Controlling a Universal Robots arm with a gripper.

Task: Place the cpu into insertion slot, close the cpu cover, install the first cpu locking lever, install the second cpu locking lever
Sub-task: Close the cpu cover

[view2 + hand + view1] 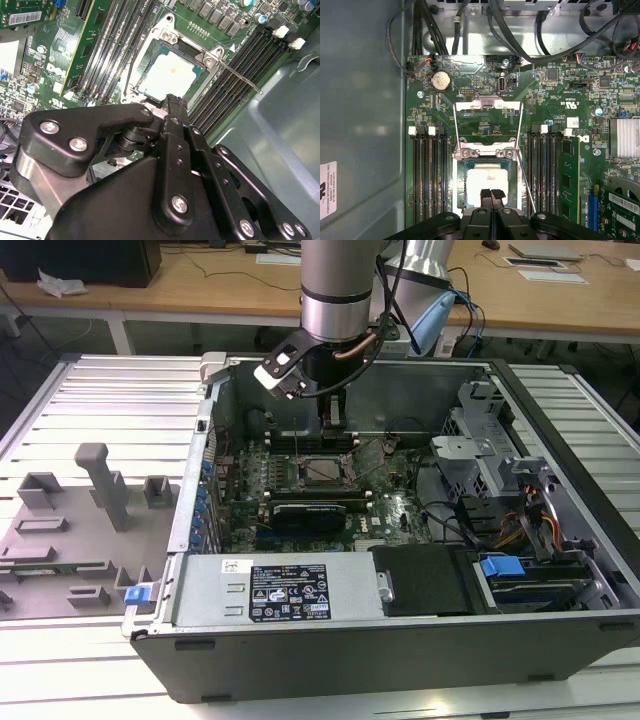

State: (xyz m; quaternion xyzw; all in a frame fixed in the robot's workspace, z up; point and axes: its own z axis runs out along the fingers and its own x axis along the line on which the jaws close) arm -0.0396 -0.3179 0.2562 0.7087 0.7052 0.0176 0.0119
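The cpu (487,182) lies flat in its socket on the green motherboard, its pale top also showing in the second wrist view (167,75). The cpu cover (487,106), a thin silvery frame, is swung open away from the socket on its hinge. One thin wire locking lever (526,185) sticks out loose beside the socket and is seen again in the second wrist view (240,80). My gripper (492,195) hangs just over the cpu's near edge with its black fingers pressed together and nothing between them. In the exterior view the gripper (332,430) stands inside the open computer case, above the socket (322,470).
Black memory slots (427,175) flank the socket on both sides. A long black card (310,512) lies in front of the socket. Cables and a drive bay with a blue tab (500,567) fill the exterior view's right. A grey fixture (90,500) sits outside the case.
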